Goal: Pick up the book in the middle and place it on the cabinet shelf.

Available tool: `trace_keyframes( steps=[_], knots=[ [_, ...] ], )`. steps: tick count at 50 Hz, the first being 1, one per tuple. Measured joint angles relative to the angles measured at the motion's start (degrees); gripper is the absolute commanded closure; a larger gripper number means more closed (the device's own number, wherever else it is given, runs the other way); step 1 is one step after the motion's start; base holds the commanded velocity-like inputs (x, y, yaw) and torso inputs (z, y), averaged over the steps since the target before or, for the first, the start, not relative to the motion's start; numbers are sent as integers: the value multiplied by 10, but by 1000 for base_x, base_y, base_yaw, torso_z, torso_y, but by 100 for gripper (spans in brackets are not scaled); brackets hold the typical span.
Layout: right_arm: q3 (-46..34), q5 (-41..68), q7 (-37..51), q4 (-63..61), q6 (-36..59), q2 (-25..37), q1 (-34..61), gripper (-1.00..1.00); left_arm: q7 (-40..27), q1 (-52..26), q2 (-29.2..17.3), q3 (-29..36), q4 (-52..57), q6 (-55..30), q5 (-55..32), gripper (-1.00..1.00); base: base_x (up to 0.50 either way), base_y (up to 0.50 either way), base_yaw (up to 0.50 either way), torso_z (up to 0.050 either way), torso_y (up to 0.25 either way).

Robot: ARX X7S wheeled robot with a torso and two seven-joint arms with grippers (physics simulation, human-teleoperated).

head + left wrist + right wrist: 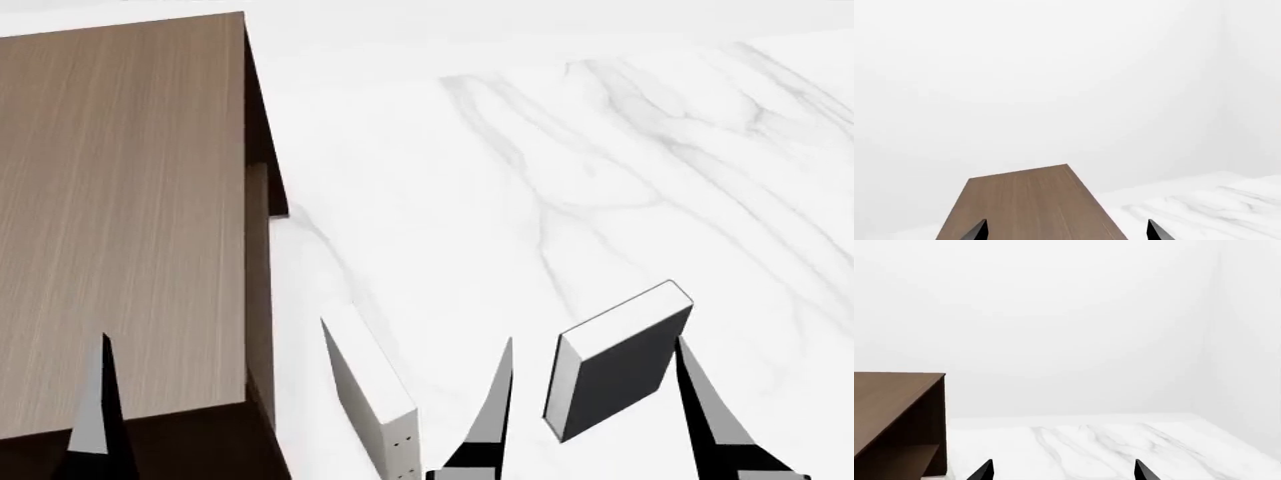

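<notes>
The book (621, 368), dark grey with white page edges, stands tilted on the marble table between the two fingers of my right gripper (594, 342) in the head view. That gripper is open, and the right wrist view (1064, 471) shows nothing between its tips. The cabinet shelf (120, 200) is the brown wood-grain box at the left; it also shows in the left wrist view (1031, 205) and the right wrist view (887, 400). My left gripper (1067, 231) is open and empty over the cabinet top; one of its fingers (96, 400) shows in the head view.
A pale off-white book (367, 392) with small dots on its edge stands between the cabinet and the dark book. The white marble table (561, 160) stretches away behind. The cabinet has an open inner shelf (894, 456) under its top. White walls lie beyond.
</notes>
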Motion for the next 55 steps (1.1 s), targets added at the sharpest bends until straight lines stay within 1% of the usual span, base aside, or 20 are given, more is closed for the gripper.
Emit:
trace_keyframes(
  steps=[20, 24, 27, 32, 38, 44, 55],
  knots=[
    [-1, 0, 11, 0, 2, 4, 2, -100, -54, -15, -13, -13, 21, -41, -63, -100, 0, 0, 0, 0, 0],
    [7, 2, 22, 3, 9, -3, 6, -100, -70, -18, -21, -10, 22, -41, -75, -100, 0, 0, 0, 0, 0],
    [28, 21, 33, 10, 25, -20, 24, -100, -81, -21, -28, -5, 22, -41, -82, -100, 0, 0, 0, 0, 0],
    [56, 50, 44, 42, 50, -47, 86, -100, -100, -26, -41, 0, 23, -40, -97, -100, 0, 0, 0, 0, 0],
    [81, 73, 53, 134, 76, -76, 193, -100, -123, -32, -58, 5, 24, -36, -116, -100, 0, 0, 0, 0, 0],
    [99, 78, 69, 246, 95, -100, 308, -100, -142, -36, -74, 10, 23, -30, -132, -100, 0, 0, 0, 0, 0],
    [78, 31, 102, 508, 71, -128, 503, -100, -164, -38, -93, 15, 17, -10, -150, -100, 0, 0, 0, 0, 0]
  ],
)
